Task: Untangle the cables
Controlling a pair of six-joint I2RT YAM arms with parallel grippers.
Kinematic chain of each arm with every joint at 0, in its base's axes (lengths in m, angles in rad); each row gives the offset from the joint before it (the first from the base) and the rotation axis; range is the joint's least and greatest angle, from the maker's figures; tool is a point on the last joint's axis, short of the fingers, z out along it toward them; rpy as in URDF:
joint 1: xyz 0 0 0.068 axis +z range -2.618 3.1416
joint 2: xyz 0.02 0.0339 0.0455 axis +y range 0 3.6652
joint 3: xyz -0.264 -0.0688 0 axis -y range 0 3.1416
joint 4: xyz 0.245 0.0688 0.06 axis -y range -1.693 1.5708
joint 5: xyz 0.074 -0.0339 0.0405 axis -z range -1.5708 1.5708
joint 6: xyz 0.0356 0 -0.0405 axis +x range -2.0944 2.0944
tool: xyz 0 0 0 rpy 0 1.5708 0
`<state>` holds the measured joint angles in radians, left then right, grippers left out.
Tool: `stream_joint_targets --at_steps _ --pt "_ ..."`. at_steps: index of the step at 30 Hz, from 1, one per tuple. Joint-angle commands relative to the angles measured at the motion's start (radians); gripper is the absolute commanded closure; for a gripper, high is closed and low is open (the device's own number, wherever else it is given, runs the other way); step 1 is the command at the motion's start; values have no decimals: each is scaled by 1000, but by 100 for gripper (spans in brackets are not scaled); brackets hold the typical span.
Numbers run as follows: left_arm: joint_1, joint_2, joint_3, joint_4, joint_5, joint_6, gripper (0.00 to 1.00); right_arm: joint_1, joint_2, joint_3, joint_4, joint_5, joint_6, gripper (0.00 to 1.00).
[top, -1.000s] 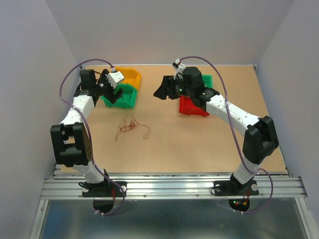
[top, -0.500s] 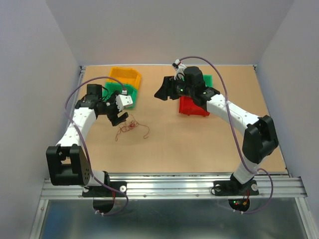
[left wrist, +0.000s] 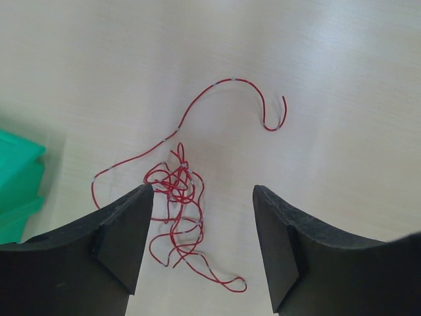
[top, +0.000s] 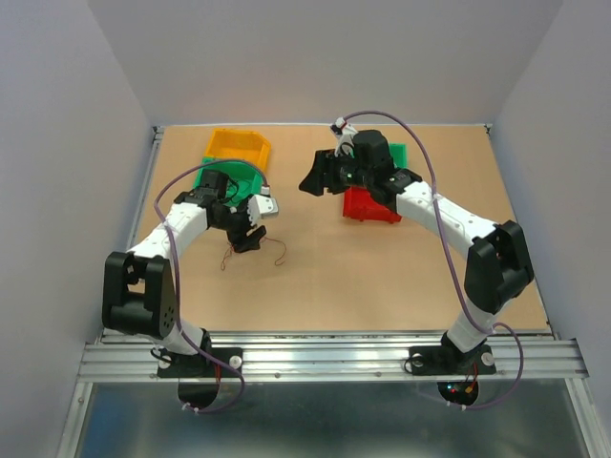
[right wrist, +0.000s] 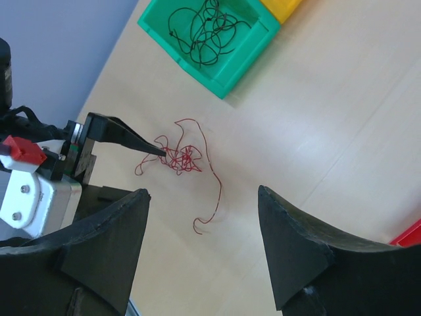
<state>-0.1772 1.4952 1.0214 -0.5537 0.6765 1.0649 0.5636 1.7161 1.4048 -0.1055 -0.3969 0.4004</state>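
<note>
I am holding my left gripper [left wrist: 202,197] low over the cables [left wrist: 175,197]. Its jaws are standing apart with the dense red knot lying between the fingertips on the table [left wrist: 329,79], and nothing is gripped. The wad is lying left of the table's middle, just on the near side of the green bin [right wrist: 253,59].

I am judging that closing on the whole knot would only pack it tighter. So I am aiming for a single strand. The long tail curling out to the right and ending in a hook looks the freest, and the loose end trailing from the other side of the knot is a second choice. A low pinch on one end and then a slow pull away from the knot seems best, watching that the rest is not dragging along. My right gripper [right wrist: 202,192] is hanging wide and empty, well apart to the right, and I judge it could pin the knot while the left one draws.

The green bin is holding a loose tangle of thin black wire [right wrist: 204,29]. The yellow bin [top: 250,140] beyond it is showing nothing I can make out. The red bin [top: 368,205] is sitting under my right arm, its inside hidden.
</note>
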Motion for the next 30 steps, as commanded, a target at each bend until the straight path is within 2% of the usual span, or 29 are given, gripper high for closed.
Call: stream_joint_targets --at_steps 1,5,8,9,11,12,14,15,19,22,24,25,26,28,30 --pt "-4 5 -41 63 -12 -83 28 -4 -38 -27 15 7 -21 28" --pt "-5 51 -89 184 -51 -166 43 -4 -33 -55 39 23 -31 28" --pt "-7 112 -86 204 -54 -171 63 -4 -26 -102 116 41 -38 28" --pt "-7 125 -69 205 -60 -177 76 -4 -21 -124 175 44 -34 28" --pt "-5 155 -54 209 -86 -195 86 -4 -13 -145 239 40 -23 28" --pt "-5 158 -55 213 -89 -209 87 -4 -12 -158 274 38 -21 28" --pt "-8 154 -64 224 -72 -207 95 -4 -1 -188 367 71 -6 28" --pt "-10 152 -75 250 -75 -229 100 -4 0 -234 491 73 14 28" --pt "-16 142 -57 271 -109 -256 100 -4 61 -291 702 118 61 31" --pt "-19 109 -58 287 -66 -276 100 -4 126 -297 798 69 109 35" --pt "-22 77 -53 304 -25 -345 100 1 175 -406 945 15 175 36" --pt "-24 70 -46 311 -15 -380 100 2 194 -447 1130 -12 239 36" --pt "-25 59 -29 311 29 -420 100 4 242 -517 1211 -75 261 36" --pt "-30 42 -29 357 98 -495 100 31 275 -568 1334 -123 243 38" --pt "-33 27 -37 415 150 -631 100 56 278 -608 1330 -91 187 38"
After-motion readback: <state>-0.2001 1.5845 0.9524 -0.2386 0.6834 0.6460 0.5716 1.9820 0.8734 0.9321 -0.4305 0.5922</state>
